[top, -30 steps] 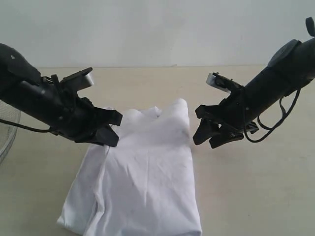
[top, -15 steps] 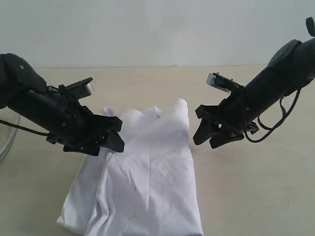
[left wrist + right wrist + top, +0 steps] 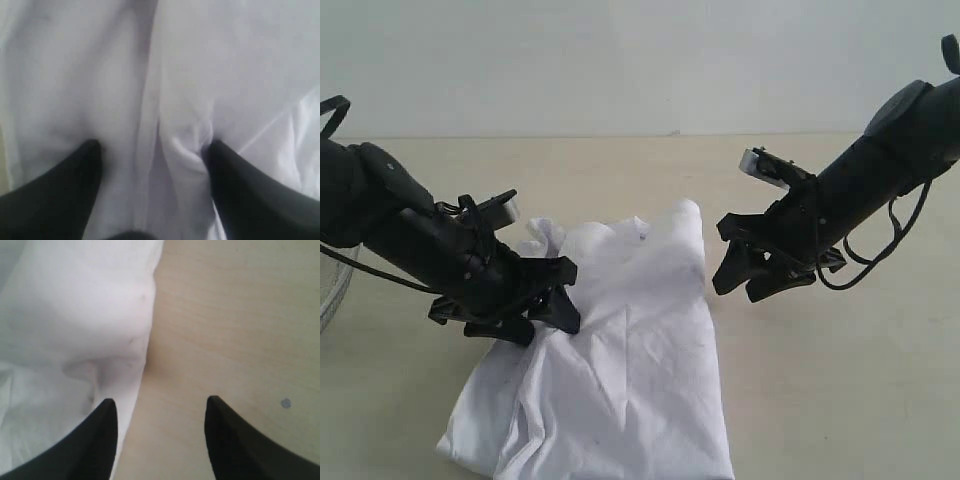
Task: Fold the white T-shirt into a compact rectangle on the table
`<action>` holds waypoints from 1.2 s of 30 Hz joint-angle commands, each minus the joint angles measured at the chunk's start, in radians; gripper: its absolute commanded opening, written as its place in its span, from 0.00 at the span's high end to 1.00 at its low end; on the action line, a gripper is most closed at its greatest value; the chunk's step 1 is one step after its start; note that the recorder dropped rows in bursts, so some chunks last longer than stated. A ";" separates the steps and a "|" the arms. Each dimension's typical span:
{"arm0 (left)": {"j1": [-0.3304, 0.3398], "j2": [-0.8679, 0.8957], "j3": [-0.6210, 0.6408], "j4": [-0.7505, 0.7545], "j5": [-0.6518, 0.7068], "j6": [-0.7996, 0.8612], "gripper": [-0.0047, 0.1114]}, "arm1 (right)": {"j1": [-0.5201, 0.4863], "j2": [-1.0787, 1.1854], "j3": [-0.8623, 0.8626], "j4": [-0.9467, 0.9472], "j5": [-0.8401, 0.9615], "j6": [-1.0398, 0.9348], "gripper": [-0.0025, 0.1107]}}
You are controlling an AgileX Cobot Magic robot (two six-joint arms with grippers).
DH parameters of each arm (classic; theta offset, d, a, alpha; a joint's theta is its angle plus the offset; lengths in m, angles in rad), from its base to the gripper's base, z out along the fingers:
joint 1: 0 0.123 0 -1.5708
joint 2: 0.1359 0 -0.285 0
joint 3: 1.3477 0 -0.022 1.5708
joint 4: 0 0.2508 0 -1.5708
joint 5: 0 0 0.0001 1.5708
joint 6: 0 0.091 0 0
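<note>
The white T-shirt (image 3: 630, 360) lies plain side up on the table (image 3: 820, 400), folded lengthwise into a long strip with its far end rumpled. My left gripper (image 3: 564, 298) is low over the shirt's left part, and it stands open. In the left wrist view the left gripper (image 3: 154, 147) has its fingertips (image 3: 220, 155) wide apart, touching or just above the T-shirt (image 3: 225, 70), with a raised crease between them. My right gripper (image 3: 728, 262) hangs open beside the shirt's far right edge. In the right wrist view the right gripper (image 3: 160, 402) spans the T-shirt's edge (image 3: 75, 315) and the bare table (image 3: 235, 315).
A round wire-mesh basket (image 3: 330, 295) shows at the left edge of the exterior view. A pale wall stands behind the table's far edge (image 3: 640, 136). Bare tabletop lies to the right of the shirt and beyond it.
My left gripper has opened and let go of the shirt, then moved lower and nearer along its left side. The cloth's far end has settled. The right arm has not moved.
</note>
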 commanded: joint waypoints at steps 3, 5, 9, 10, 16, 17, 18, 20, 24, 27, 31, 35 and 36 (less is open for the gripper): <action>-0.002 0.038 0.003 -0.098 0.005 0.076 0.45 | -0.004 0.000 -0.004 -0.007 -0.005 -0.003 0.56; -0.002 0.038 0.003 -0.098 0.012 0.078 0.45 | -0.004 0.000 -0.004 -0.007 -0.007 -0.003 0.56; -0.002 0.038 0.003 -0.098 0.040 0.083 0.45 | -0.004 0.000 -0.004 -0.007 -0.010 -0.003 0.56; -0.002 0.038 0.003 -0.094 0.047 0.083 0.45 | -0.004 0.000 -0.004 -0.007 -0.010 -0.003 0.56; -0.002 0.037 -0.010 -0.094 0.098 0.104 0.45 | -0.004 0.000 -0.004 -0.007 -0.009 -0.005 0.56; -0.002 0.035 -0.014 -0.094 0.100 0.104 0.45 | -0.004 0.000 -0.004 -0.007 -0.009 -0.005 0.56; -0.002 0.033 -0.016 -0.094 0.100 0.104 0.45 | -0.004 0.000 -0.004 -0.007 -0.009 -0.005 0.56; -0.002 0.025 -0.019 -0.094 0.098 0.104 0.45 | -0.004 0.000 -0.004 -0.007 -0.011 -0.005 0.56; -0.002 0.009 -0.019 -0.094 0.090 0.104 0.45 | -0.004 0.000 -0.004 -0.007 -0.011 -0.005 0.56; -0.002 -0.002 -0.019 -0.094 0.080 0.104 0.45 | -0.004 0.000 -0.004 -0.007 -0.011 -0.005 0.56; -0.002 -0.007 -0.023 -0.101 0.082 0.104 0.45 | -0.004 0.000 -0.004 -0.007 -0.012 -0.005 0.56; -0.004 -0.007 -0.023 -0.123 0.082 0.108 0.45 | -0.004 0.000 -0.004 -0.007 -0.012 -0.005 0.56; -0.004 -0.007 -0.023 -0.123 0.082 0.108 0.45 | -0.004 0.000 -0.004 -0.007 -0.012 -0.005 0.56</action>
